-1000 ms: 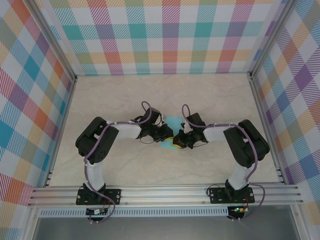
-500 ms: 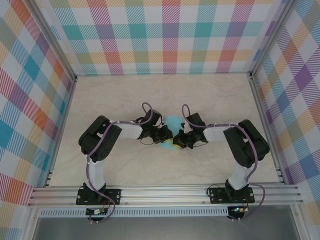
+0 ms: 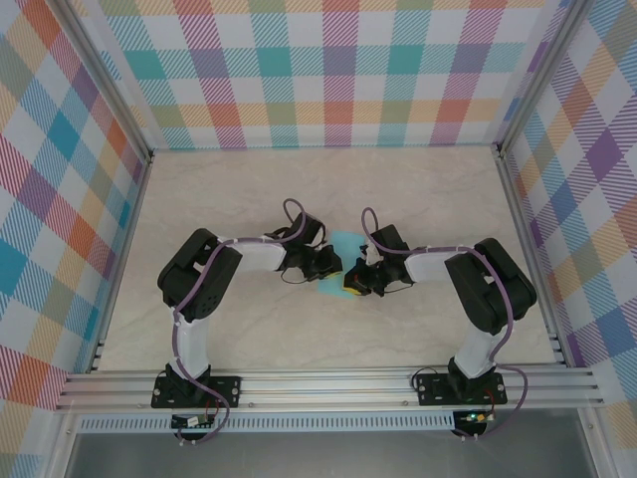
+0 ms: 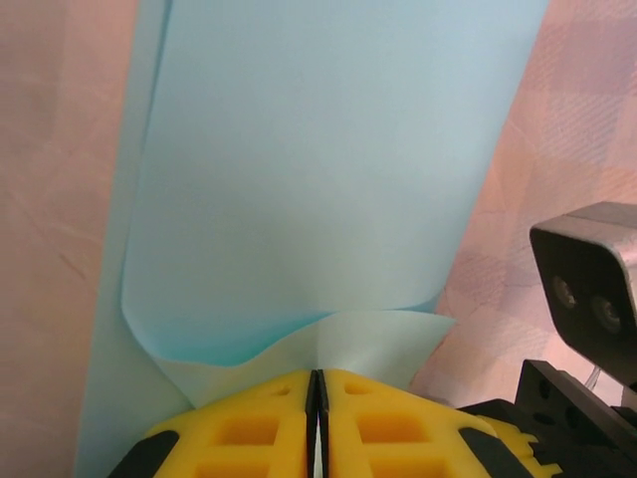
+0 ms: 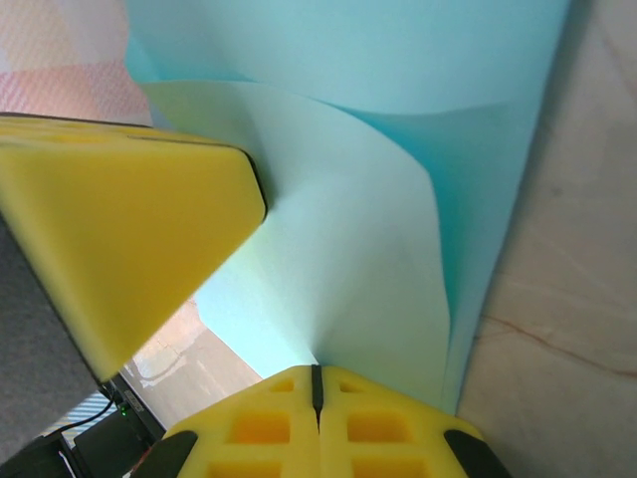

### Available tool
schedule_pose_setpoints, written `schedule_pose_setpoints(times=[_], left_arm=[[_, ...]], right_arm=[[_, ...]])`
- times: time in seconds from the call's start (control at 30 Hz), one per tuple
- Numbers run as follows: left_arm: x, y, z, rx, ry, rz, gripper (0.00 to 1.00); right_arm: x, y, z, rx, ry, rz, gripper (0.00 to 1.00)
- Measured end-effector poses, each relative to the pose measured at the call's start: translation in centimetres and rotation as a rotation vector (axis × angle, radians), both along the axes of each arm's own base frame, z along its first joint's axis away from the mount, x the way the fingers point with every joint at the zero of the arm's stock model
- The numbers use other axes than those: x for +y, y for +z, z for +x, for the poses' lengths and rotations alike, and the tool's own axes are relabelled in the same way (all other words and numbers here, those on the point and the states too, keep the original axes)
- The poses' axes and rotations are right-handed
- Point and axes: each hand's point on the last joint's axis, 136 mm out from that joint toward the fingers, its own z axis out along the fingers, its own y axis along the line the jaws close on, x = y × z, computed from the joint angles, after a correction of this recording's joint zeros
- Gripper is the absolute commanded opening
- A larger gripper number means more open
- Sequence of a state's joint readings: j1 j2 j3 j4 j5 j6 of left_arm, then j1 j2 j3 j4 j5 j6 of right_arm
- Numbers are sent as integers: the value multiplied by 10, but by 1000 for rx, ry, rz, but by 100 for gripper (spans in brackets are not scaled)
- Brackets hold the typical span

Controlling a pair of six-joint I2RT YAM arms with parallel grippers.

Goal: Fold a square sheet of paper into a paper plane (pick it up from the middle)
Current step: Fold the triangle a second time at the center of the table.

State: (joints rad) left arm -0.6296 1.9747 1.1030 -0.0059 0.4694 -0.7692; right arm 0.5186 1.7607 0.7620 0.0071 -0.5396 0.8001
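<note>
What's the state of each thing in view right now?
paper: curled over on itself, not pressed into a flat crease, one edge pinched by both hands.
left hand: shut on the paper's edge.
right hand: shut on the paper's edge.

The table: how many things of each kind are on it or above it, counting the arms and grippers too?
square sheet of paper: 1
robot arms: 2, left arm and right arm
grippers: 2, left gripper and right gripper
total: 5
</note>
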Motion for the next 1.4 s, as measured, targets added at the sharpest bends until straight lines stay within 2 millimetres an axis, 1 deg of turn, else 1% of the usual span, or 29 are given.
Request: schedule_pose_setpoints(times=[0.43, 0.93, 1.03, 1.1, 1.17, 1.27, 1.33, 1.4], left_arm=[[20, 0, 29, -10, 74, 17, 12], [39, 1, 44, -38, 88, 69, 14], [40, 2, 44, -40, 87, 75, 15], [42, 6, 44, -51, 90, 81, 15], [42, 16, 43, -68, 88, 71, 15], [37, 34, 41, -100, 76, 42, 15], [34, 40, 38, -115, 67, 26, 15], [28, 42, 32, -120, 46, 8, 14]], right_arm=[[0, 0, 1, -1, -2, 0, 1], [-2, 0, 2, -1, -7, 1, 1], [-2, 0, 2, -1, -7, 1, 2], [-2, 0, 2, -1, -7, 1, 2], [-2, 0, 2, -1, -8, 1, 2], [-2, 0, 2, -1, -8, 1, 2], [-2, 0, 2, -1, -8, 1, 2], [-2, 1, 2, -1, -8, 1, 2]])
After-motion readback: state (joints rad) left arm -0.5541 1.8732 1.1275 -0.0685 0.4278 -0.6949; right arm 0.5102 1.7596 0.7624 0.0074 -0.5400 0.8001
